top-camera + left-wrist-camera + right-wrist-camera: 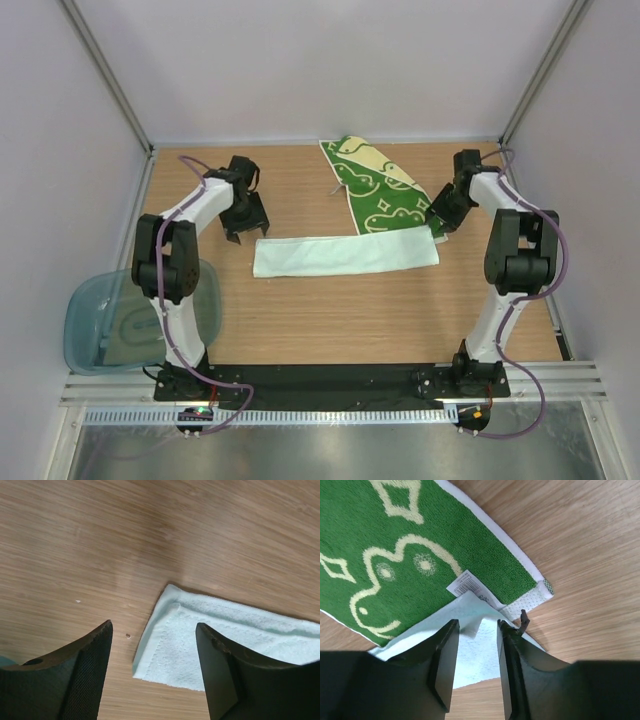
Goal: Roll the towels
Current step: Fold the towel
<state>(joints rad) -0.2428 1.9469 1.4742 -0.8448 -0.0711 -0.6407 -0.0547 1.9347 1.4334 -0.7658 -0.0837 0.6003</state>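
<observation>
Wood table (330, 310): mint towel (345, 255) folded into long strip mid-table, green towel (375, 190) on far side, near end under strip's right corner. Left gripper (246, 233) spread wide over strip's left end. Right gripper (477, 625) narrow gap astride right corner; grip unclear.

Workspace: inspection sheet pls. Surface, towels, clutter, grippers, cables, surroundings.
Surface: wooden tabletop, a few tiny specks.
Job's things: mint towel lies flat as a long folded strip, not rolled; green patterned towel lies flat behind it, meeting its right end.
Clutter: translucent teal bin at the near left edge.
Grippers: left gripper open above the mint towel's left corner; right gripper open, straddling its right corner.
Cables: purple cables along both arms, off the towels.
Surroundings: pale enclosure walls, metal frame.
</observation>
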